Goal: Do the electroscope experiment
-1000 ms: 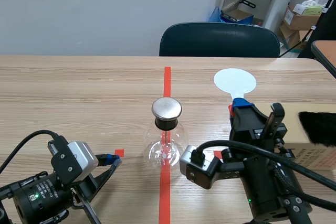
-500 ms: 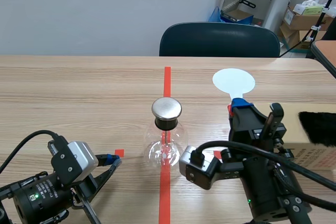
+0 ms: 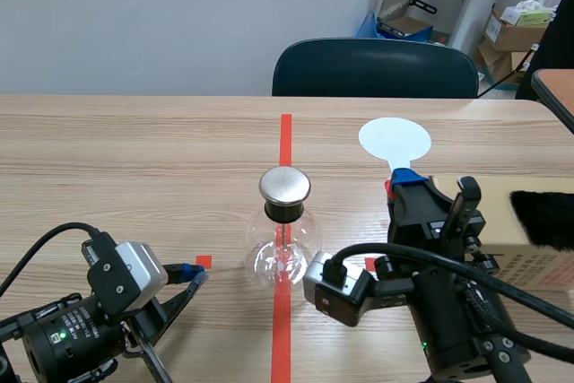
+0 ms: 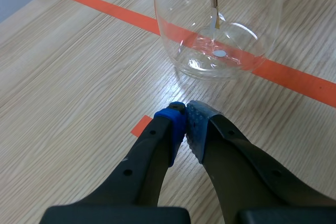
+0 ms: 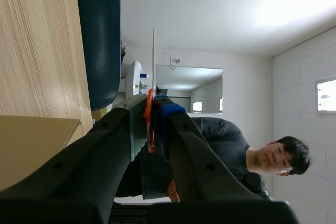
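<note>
Electroscope [image 3: 284, 235]: glass flask, metal cap [image 3: 284, 186], frame centre. Right gripper [image 3: 401, 178]: jaws clamped on handle of white disc paddle [image 3: 395, 140], right of centre. Left gripper [image 3: 192, 275]: jaws closed, empty, lower left. Step, likely: presenting paddle; next move: disc toward cap, leftward, gently.

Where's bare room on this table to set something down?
The table is bare on its left, between the flask, the left gripper and the far edge. The right is crowded: right gripper shut on the white paddle, cardboard box beside it.
</note>
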You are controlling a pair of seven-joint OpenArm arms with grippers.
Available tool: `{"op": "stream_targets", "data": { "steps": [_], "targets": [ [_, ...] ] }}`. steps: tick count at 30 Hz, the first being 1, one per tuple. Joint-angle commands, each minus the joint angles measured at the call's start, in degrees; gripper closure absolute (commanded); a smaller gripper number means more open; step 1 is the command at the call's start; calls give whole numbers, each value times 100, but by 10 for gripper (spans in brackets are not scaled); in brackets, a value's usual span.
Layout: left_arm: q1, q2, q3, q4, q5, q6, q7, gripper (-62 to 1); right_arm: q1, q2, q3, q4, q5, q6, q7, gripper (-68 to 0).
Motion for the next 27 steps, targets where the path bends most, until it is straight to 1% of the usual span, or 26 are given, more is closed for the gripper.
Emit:
{"op": "stream_targets", "data": {
  "steps": [1,2,3,8,9,10,13,18,20,21,23,27],
  "targets": [
    [-15,28,-33,114,-15,-9,-83,-41,50,17,33,52,-26,-61,-50,-13],
    [-15,28,-33,114,-15,-9,-83,-41,50,17,33,52,-24,-76,-52,-13],
    [-15,28,-33,114,-15,-9,-83,-41,50,17,33,52,-20,-160,-48,-13],
    [55,4,-33,142,-13,-11,-164,-43,90,50,33,59,-26,-999,-48,-13],
    [101,-17,-33,186,-15,-2,-214,-46,87,70,52,59,-28,-1034,-48,-13],
    [162,-52,-33,240,-15,-7,-284,-67,57,105,92,59,-28,-1034,-26,-13],
    [407,-188,-33,483,-15,-9,-544,-150,-227,160,365,122,-20,-1034,184,-15],
    [898,-562,-33,1075,-22,-7,-688,-309,-1040,129,1309,518,356,-1034,1049,-18],
    [1132,-730,-33,1346,-52,-7,-754,-351,-1342,111,1705,645,608,-1034,1547,-18],
    [1255,-817,-33,1482,-87,-4,-780,-362,-1478,107,1886,686,752,-1034,1792,-18],
    [1513,-997,-33,1757,-87,-2,-789,-362,-1718,111,2247,708,1069,-1034,2293,-18],
    [2041,-1357,-48,2302,-85,15,-826,-362,-2052,111,2986,708,1917,-1034,3405,-20]
  ]
}}
